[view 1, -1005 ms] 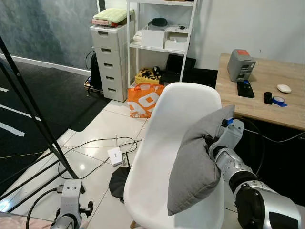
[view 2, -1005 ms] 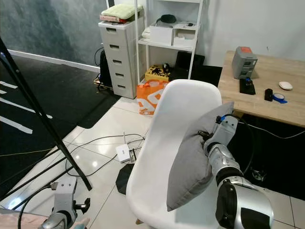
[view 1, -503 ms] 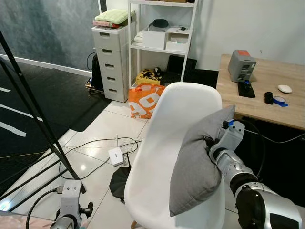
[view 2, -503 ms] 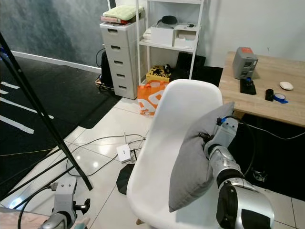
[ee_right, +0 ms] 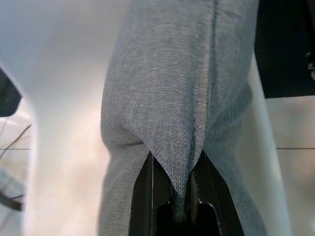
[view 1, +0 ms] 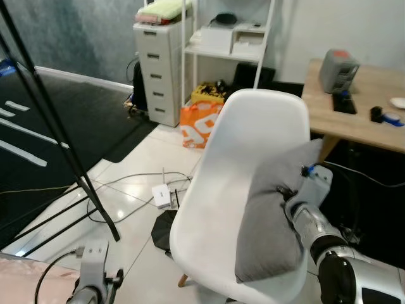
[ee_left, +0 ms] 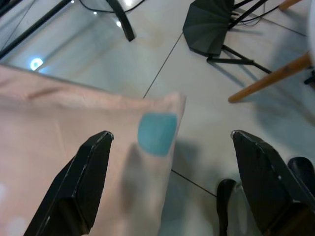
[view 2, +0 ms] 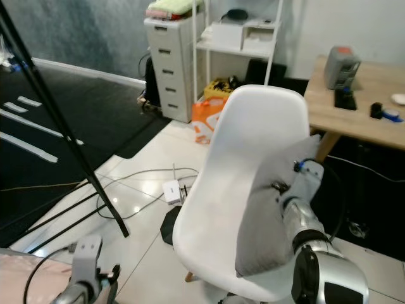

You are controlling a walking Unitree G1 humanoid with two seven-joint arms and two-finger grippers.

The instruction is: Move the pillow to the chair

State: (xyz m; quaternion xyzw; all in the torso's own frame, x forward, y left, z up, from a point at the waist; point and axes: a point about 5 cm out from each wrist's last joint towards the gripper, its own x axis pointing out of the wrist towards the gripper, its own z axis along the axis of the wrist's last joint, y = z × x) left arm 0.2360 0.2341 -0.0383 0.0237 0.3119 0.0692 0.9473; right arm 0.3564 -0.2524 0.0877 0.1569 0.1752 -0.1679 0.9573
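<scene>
- Right tool (ee_right: 172,199) is clamped on a pinched fold of the grey pillow (view 1: 272,218), which stands inside the white chair (view 1: 218,209).
- Left tool (ee_left: 170,147) hangs low, fingers apart.

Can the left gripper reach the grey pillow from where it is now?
Probably not. The left gripper hangs low and open over the floor beside a pink cloth, while the pillow sits across the white chair, pinched by the right gripper. The chair's shell lies between.

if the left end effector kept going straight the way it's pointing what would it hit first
Probably the pink fabric right beneath the open left end effector, or the tiled floor just past its edge; depth is hard to judge.
</scene>
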